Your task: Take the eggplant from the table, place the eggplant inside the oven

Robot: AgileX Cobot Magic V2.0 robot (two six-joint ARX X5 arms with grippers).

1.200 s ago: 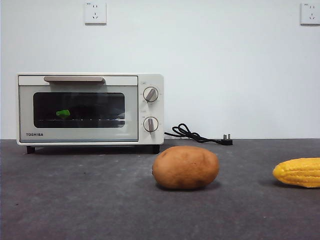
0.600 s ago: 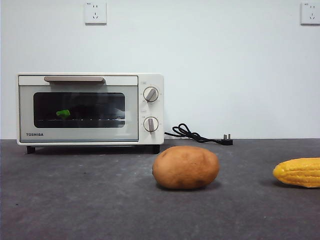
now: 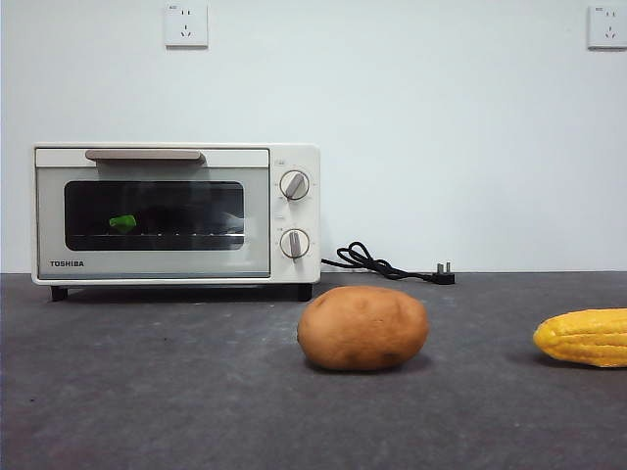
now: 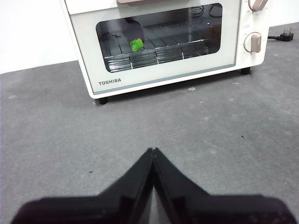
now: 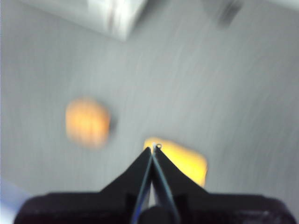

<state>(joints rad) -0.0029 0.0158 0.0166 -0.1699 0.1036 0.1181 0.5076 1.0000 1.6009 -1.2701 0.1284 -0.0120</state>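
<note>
Even bright light, soft shadows, right wrist view heavily motion-blurred, others sharp

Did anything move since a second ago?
Nothing visibly moved. The eggplant sits inside the shut oven, only its green cap showing through the glass. The potato and corn cob lie where they were on the table.

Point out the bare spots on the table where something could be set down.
The table is bare in front of the oven, left of the potato. A narrower bare strip lies between the potato and the corn cob. The power cord takes the back edge right of the oven. Both grippers, left and right, are shut.
</note>
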